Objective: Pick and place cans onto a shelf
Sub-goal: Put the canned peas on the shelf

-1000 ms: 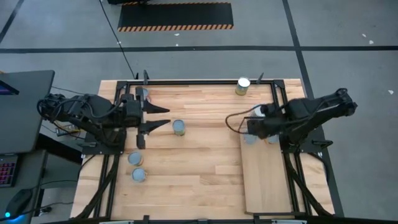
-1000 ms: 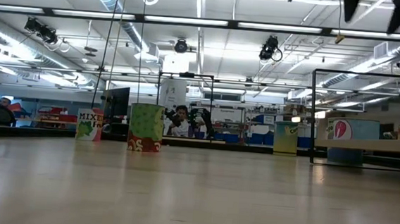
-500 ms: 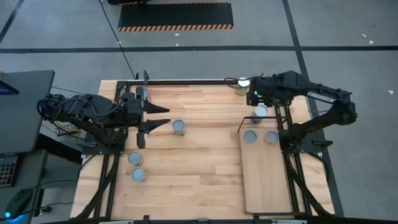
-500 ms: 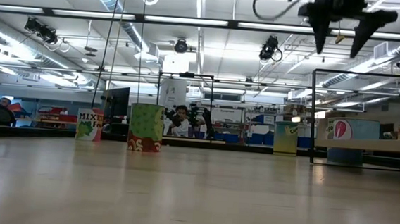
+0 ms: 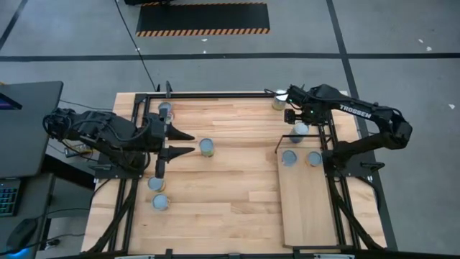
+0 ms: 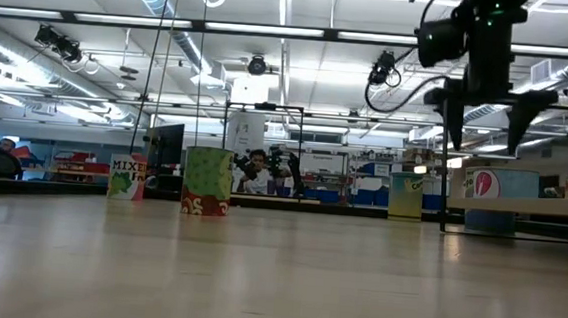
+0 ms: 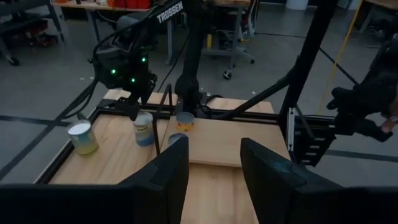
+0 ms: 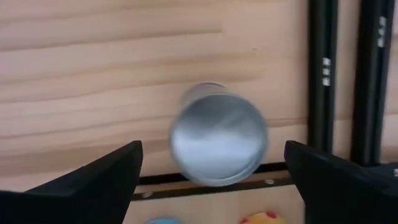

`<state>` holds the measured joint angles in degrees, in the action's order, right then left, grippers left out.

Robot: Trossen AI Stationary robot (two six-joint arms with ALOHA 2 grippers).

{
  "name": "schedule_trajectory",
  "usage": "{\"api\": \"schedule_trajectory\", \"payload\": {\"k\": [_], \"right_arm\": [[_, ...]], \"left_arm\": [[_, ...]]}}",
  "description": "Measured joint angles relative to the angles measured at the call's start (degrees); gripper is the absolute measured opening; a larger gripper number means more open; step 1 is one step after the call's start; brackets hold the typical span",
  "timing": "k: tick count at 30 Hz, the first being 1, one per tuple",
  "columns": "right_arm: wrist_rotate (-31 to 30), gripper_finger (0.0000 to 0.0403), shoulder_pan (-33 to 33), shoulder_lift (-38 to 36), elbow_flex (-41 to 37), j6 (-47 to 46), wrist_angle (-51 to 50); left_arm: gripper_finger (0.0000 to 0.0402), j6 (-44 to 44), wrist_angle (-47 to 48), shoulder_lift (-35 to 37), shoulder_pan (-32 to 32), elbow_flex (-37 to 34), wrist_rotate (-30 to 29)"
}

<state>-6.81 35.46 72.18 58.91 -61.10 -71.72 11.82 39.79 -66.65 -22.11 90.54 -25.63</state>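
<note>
White "TROSSEN" lettering on right arm's dark forearm. Right gripper above silver-topped cylindrical tin just beyond shelf's far end, jaws spread wide, empty. Two tins on pale plywood shelf. Left gripper near tin, jaws part-open, empty. "MIXE…" carton, lettering cut off, possibly "MIXED".

We see bright, even overhead light, soft shadows on the table, and a motion-blurred can.

Right hand hangs fingers spread wide; left hand waits, apparently part-open.
</note>
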Motion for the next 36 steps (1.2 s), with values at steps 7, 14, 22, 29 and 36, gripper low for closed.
{"api": "schedule_trajectory", "payload": {"k": [7,14,22,29,36], "right_arm": [[0.7,0.0400,1.7,0.0,-5.3,0.7,6.8],[0.5,0.0394,3.7,0.0,-8.9,-0.7,9.6],[3.7,0.0357,3.7,0.0,-12.0,-2.7,15.3],[2.3,0.0317,1.9,0.0,-8.5,-3.3,14.0],[-2.6,0.0319,-1.4,0.0,6.7,-3.2,5.7]], "left_arm": [[0.0151,-0.7,-0.2,-0.1,1.1,0.0,-0.2],[0.0151,-0.8,-0.7,-0.1,2.6,0.0,-0.2],[0.0151,-0.5,-1.0,-0.1,3.3,0.0,-0.2],[0.0151,-1.1,-1.0,-0.1,1.2,0.0,0.0],[0.0151,-5.0,-1.0,-0.1,0.2,0.0,0.0]]}}
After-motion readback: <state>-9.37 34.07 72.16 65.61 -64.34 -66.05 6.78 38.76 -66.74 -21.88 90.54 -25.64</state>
